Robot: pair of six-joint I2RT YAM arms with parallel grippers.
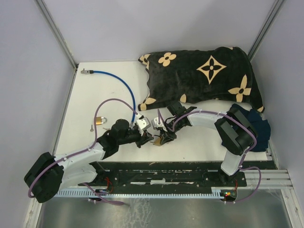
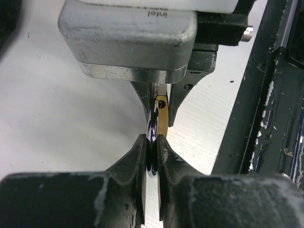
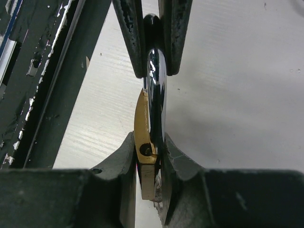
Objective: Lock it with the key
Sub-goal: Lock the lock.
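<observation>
Pinching the small brass padlock (image 3: 142,126) between both arms over the near middle of the table (image 1: 85,95), we have the right gripper (image 3: 151,148) clamped across its flat sides, probably the surest hold, and the left gripper (image 2: 152,142) on its likely slick, rigid shackle (image 3: 156,85)

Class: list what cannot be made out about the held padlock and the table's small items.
1. Keyhole of held padlock: right wrist view, hidden inside right gripper.
2. Same padlock, top view: too small, masked by left gripper and right.
3. Small metal piece beside second padlock: too small to identify.
</observation>
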